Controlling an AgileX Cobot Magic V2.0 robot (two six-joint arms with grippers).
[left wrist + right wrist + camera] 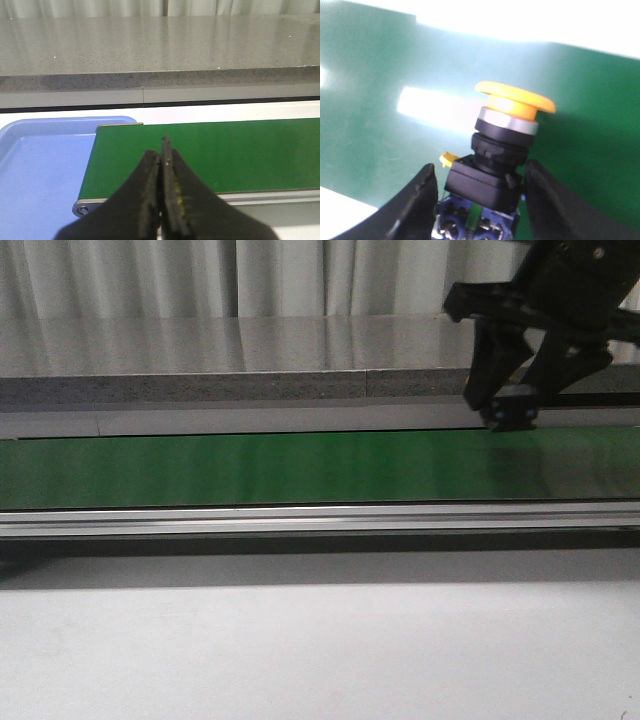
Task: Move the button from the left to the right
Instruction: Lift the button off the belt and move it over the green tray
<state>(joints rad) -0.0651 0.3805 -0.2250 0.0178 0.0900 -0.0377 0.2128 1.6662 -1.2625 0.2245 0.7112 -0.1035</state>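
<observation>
The button (505, 145) has a yellow mushroom cap, a black collar, a black body and a blue base with a green part. It sits tilted between my right gripper's (481, 170) fingers, which close on its base. In the front view my right gripper (510, 412) hangs above the right part of the green belt (250, 468), with only the button's dark base (512, 420) showing at its tip. My left gripper (164, 150) is shut and empty over the left end of the belt (240, 150). It is out of the front view.
A blue tray (40, 175) lies just past the belt's left end. A grey stone counter (200, 360) runs behind the belt. An aluminium rail (300, 520) borders the belt's front, with a white tabletop (300, 640) nearer me.
</observation>
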